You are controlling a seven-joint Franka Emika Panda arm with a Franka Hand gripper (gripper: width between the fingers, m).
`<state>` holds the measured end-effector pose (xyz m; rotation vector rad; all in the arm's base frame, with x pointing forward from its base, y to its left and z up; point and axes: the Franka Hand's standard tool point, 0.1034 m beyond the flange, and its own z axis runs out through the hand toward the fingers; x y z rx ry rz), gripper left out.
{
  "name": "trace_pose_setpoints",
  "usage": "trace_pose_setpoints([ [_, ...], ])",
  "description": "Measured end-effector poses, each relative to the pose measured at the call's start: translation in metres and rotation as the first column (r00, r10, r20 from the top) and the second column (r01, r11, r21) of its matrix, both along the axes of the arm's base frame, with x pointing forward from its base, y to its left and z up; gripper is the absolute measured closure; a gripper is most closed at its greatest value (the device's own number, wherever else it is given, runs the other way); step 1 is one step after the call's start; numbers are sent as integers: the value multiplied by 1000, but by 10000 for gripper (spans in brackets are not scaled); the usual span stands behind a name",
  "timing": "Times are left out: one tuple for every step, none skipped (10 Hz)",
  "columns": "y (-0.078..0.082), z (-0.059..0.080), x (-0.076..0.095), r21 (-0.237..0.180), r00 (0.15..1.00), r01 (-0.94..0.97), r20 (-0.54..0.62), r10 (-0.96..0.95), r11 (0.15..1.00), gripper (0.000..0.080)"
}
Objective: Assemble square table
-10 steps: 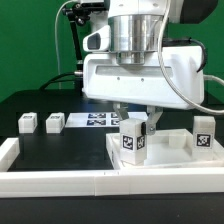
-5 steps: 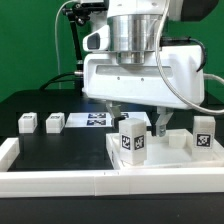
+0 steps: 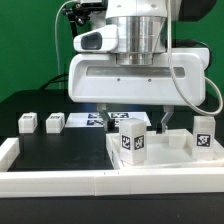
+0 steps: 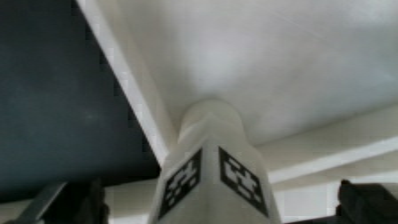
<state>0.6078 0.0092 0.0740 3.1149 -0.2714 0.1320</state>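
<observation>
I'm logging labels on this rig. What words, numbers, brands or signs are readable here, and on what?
No words, numbers or brand names are readable in either view.
Middle leg on the square slab: black-and-white tag, pattern only.
Leg at the exterior view's right: the same.
Two loose legs: tags too small to read.
Marker board: tag patterns, blurred.

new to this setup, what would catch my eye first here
The big white gripper fills the exterior view's middle, jaws open over an upright tagged leg standing on the square tabletop. A second leg stands at that view's right; two more legs sit on the black table at its left.
</observation>
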Motion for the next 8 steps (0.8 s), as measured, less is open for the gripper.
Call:
trace_pose_setpoints([
  [0,0,-1,-5,996,-84,-8,84,996,150],
  [0,0,-1,-10,990,-143,-14,143,990,150],
  [0,1,0,-20,977,-211,-17,211,977,150],
  [1,2,1,-24,967,-256,-19,256,966,150],
  [1,2,1,-37,939,-344,-29,343,938,150],
  [1,3,2,-42,915,-402,-40,401,915,150],
  [1,4,3,-46,900,-435,-43,434,899,150],
  [0,4,3,-54,864,-504,-52,502,862,150],
])
